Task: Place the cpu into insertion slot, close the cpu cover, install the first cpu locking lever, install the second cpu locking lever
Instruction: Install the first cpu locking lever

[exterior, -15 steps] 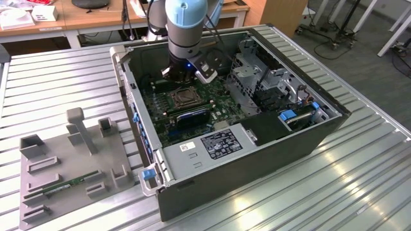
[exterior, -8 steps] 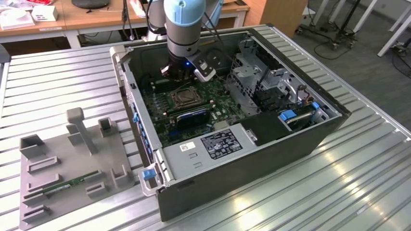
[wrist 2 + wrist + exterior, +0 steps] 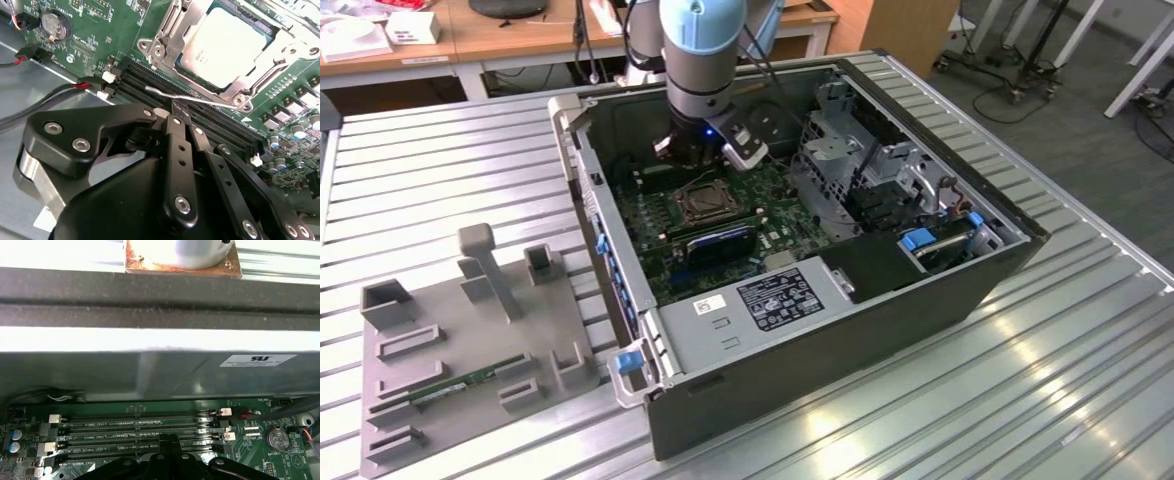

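The cpu (image 3: 227,47) lies in the slot (image 3: 252,80) under the closed cover (image 3: 165,37). The gripper (image 3: 176,111), jaws pressed together, touches a thin lever (image 3: 190,97).

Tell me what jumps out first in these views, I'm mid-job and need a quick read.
The cpu draws the eye first in the second wrist view: its silvery top sits in the insertion slot with the cpu cover closed around it. Just beside it, the black end effector sits at a thin metal locking lever over the dark memory slots. In the exterior view, the arm reaches down into the open computer case.
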Robot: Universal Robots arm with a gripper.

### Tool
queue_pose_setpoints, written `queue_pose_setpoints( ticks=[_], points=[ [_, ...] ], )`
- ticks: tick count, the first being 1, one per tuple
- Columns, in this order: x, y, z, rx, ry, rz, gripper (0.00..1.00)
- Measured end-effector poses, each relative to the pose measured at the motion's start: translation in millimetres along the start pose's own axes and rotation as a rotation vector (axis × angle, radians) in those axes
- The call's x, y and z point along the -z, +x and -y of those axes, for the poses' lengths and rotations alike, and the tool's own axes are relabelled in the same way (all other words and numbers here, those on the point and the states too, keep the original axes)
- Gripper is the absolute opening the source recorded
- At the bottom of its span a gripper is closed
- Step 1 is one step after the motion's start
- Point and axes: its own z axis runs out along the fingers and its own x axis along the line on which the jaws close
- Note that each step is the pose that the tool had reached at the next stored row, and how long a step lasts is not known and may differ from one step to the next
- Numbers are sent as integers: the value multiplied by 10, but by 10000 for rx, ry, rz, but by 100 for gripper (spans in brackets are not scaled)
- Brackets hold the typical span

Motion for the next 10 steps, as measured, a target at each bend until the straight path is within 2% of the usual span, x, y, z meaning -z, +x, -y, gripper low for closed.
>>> queue_pose_setpoints(
  ticks=[6, 10],
  points=[
    [-13, 60, -66, 5, -4, 22, 11],
    [22, 96, -86, 10, -28, 43, 11]
  ],
)
